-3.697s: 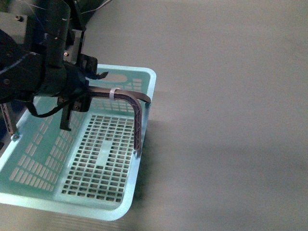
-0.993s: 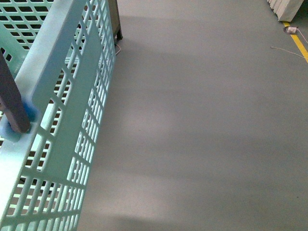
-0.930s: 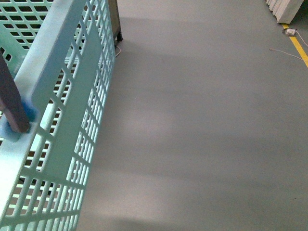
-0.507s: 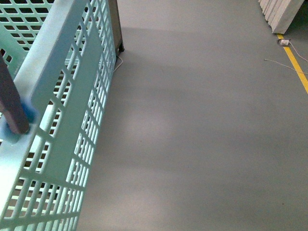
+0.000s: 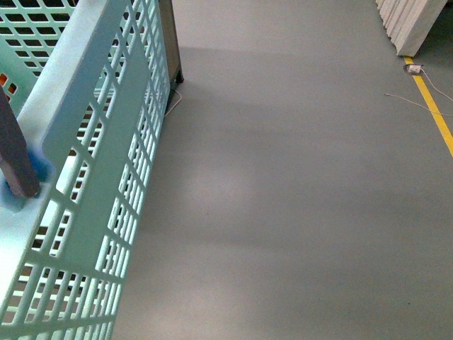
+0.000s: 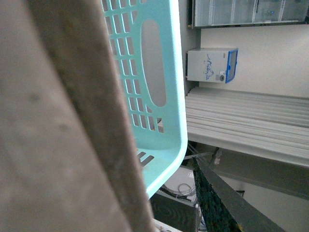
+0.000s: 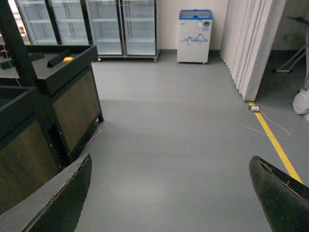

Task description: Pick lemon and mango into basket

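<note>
The pale blue-green basket (image 5: pixel 85 163) hangs close in front of the front camera, its slotted wall filling the left side. Its brown handle (image 5: pixel 15 152) meets the rim at the left edge. In the left wrist view the handle (image 6: pixel 63 121) is a blurred brown band right at the camera, and my left gripper (image 6: pixel 164 193) is shut on it. One dark finger (image 6: pixel 224 203) shows beside the basket's oval hand slot (image 6: pixel 152 63). My right gripper (image 7: pixel 171 193) stands open over bare grey floor. The lemon and mango are not in view.
A dark cabinet leg (image 5: pixel 170 42) stands behind the basket. White panels (image 5: pixel 407 21), a yellow floor line (image 5: pixel 433 110) and a cable (image 5: pixel 414 69) lie far right. The right wrist view shows a black counter (image 7: pixel 58 92), glass fridges (image 7: pixel 87 24) and a chest freezer (image 7: pixel 194 35).
The basket has risen from the floor to right in front of the camera. Over the last second the floor scene has slid left, bringing more of the white panels into view.
</note>
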`<action>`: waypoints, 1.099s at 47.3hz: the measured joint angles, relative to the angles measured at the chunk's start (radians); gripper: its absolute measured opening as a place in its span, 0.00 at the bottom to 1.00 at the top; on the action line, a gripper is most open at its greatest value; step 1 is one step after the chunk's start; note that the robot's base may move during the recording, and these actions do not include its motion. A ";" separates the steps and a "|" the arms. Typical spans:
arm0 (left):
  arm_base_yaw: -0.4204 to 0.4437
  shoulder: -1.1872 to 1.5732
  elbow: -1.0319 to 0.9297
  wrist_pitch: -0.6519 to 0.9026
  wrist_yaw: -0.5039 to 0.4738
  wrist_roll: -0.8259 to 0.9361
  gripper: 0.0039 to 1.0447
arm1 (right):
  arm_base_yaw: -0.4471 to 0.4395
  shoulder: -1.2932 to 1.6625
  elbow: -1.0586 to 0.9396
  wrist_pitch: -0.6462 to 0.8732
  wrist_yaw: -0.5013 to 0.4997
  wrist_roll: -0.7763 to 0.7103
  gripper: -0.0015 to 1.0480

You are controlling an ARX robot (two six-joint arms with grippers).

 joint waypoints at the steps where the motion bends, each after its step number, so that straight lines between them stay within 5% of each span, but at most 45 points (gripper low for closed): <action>1: 0.000 0.000 0.000 0.000 0.000 0.000 0.28 | 0.000 0.000 0.000 0.000 0.000 0.000 0.92; 52: 0.000 -0.002 0.002 -0.001 0.001 0.000 0.28 | 0.000 0.000 0.000 0.000 0.001 0.000 0.92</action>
